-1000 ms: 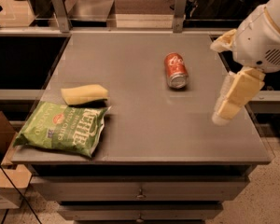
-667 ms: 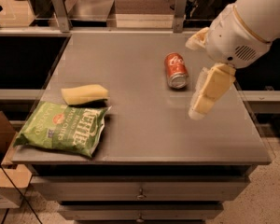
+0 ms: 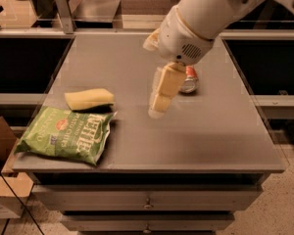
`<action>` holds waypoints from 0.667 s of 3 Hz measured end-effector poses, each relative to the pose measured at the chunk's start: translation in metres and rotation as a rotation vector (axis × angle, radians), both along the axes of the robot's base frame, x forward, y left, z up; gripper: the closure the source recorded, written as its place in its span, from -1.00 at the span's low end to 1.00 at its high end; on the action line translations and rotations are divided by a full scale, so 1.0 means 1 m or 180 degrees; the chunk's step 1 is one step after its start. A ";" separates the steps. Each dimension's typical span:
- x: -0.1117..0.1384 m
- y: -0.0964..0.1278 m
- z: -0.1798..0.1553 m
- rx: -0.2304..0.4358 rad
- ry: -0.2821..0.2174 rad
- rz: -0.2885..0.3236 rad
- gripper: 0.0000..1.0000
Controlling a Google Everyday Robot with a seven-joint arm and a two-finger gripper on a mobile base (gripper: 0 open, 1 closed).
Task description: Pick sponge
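Note:
The sponge (image 3: 89,99) is a pale yellow foam block lying flat on the grey table (image 3: 196,131), left of centre, just behind the green chip bag. My gripper (image 3: 158,106) hangs from the white arm above the middle of the table, to the right of the sponge and apart from it. Its pale yellow segmented fingers (image 3: 165,88) point down and hold nothing.
A green chip bag (image 3: 66,135) lies at the table's front left, touching the sponge's front edge. A red soda can (image 3: 189,80) lies on its side behind the gripper, partly hidden by it. Drawers sit under the table front. A cardboard box (image 3: 1,190) stands on the floor at left.
The arm and gripper have swung left across the table, from its right side to its middle, passing in front of the soda can. The sponge, bag and can have not moved.

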State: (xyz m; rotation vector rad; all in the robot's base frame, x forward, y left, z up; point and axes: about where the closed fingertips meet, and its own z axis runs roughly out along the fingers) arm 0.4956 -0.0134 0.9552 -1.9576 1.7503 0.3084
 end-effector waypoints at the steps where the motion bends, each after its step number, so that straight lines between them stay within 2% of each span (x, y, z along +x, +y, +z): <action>1: 0.010 0.046 -0.009 -0.0024 -0.0076 0.0164 -1.00; 2: 0.022 0.085 -0.023 -0.0033 -0.0215 0.0216 -1.00</action>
